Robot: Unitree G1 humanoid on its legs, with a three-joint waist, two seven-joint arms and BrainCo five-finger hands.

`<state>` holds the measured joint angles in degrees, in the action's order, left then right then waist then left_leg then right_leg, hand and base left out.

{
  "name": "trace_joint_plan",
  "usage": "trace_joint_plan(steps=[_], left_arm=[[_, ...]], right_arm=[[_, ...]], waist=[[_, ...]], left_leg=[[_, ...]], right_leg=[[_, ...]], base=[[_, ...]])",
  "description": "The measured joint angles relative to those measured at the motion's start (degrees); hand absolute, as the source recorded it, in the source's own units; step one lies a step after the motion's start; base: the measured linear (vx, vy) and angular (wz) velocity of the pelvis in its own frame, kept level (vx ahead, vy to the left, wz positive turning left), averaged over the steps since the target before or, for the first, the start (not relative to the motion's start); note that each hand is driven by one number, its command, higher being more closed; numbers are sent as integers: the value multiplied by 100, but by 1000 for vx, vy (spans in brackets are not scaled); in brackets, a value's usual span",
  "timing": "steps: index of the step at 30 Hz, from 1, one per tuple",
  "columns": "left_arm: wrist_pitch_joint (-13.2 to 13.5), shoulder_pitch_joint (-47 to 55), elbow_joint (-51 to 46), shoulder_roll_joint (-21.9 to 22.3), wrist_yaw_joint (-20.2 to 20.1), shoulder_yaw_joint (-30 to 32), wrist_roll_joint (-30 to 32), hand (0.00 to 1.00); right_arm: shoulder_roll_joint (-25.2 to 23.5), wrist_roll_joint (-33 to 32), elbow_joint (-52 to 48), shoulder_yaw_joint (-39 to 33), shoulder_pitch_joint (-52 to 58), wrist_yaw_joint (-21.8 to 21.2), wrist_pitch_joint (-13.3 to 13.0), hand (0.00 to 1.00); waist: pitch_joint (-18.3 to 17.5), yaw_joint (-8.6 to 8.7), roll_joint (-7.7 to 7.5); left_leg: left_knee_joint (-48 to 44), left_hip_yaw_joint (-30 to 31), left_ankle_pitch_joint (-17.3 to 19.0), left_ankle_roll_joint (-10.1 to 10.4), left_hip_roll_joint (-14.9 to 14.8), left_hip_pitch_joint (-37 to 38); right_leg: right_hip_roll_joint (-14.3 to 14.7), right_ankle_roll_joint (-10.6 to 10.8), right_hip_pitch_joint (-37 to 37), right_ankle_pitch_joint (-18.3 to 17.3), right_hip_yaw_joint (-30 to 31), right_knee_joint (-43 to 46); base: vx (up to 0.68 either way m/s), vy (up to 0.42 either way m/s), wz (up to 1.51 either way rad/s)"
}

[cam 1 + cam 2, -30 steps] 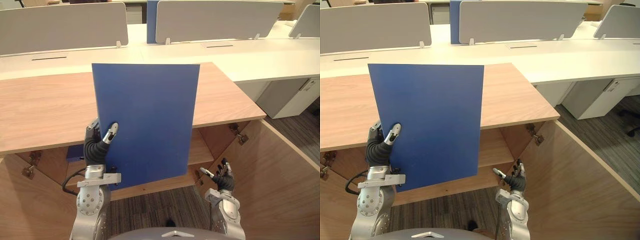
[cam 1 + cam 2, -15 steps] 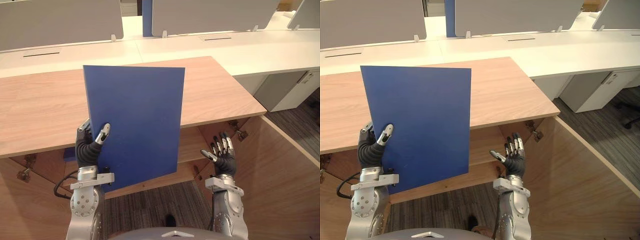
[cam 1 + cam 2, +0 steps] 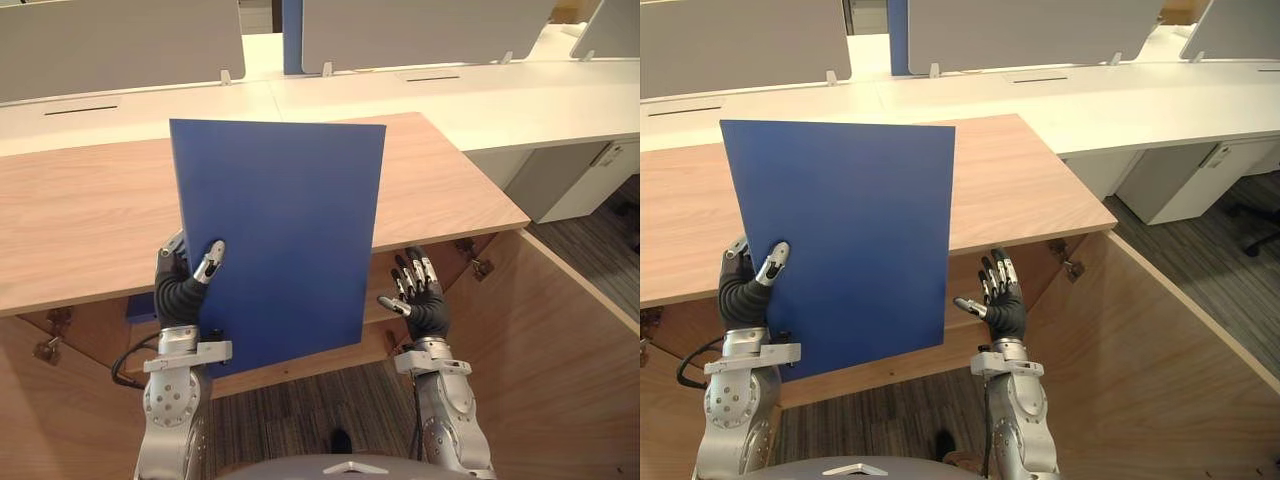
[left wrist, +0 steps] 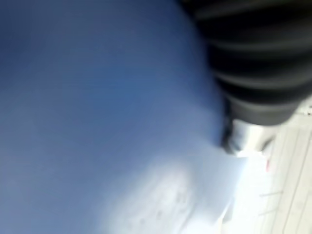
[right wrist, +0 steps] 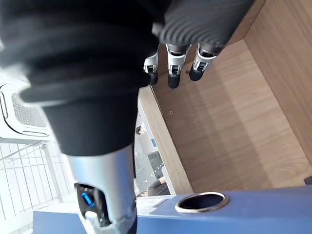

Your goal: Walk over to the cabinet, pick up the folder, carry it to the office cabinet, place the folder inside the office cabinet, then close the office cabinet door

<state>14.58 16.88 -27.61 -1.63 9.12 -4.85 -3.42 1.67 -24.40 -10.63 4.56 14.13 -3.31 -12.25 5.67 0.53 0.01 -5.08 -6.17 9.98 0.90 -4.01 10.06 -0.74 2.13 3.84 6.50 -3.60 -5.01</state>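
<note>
1. The left hand (image 3: 186, 288) pinches the blue folder (image 3: 280, 230) near its lower left corner, thumb on the front cover, fingers behind, holding it upright.
2. The right hand (image 3: 421, 298) hovers just beside the folder's lower right edge, fingers spread, empty.
3. Beyond them the office cabinet (image 3: 80, 215) stands with its right door (image 3: 565, 345) open.
4. A handover looks to be in hand; next, grasp the folder's right edge with the right hand and let go with the left.

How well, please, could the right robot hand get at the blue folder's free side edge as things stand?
Probably well: the right robot hand is open just beside the blue folder, near its lower corner, with nothing between them. The left robot hand pinches the opposite side.
</note>
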Motion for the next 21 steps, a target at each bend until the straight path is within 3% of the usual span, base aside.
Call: trace_joint_plan(steps=[21], left_arm=[[136, -171, 0, -149, -234, -227, -134, 100]], right_arm=[[557, 16, 13, 663, -139, -451, 241, 0]], waist=[[-107, -4, -130]], left_leg=[[-183, -65, 0, 0, -11, -247]], right_leg=[[16, -25, -201, 144, 129, -4]], base=[[-11, 4, -2]])
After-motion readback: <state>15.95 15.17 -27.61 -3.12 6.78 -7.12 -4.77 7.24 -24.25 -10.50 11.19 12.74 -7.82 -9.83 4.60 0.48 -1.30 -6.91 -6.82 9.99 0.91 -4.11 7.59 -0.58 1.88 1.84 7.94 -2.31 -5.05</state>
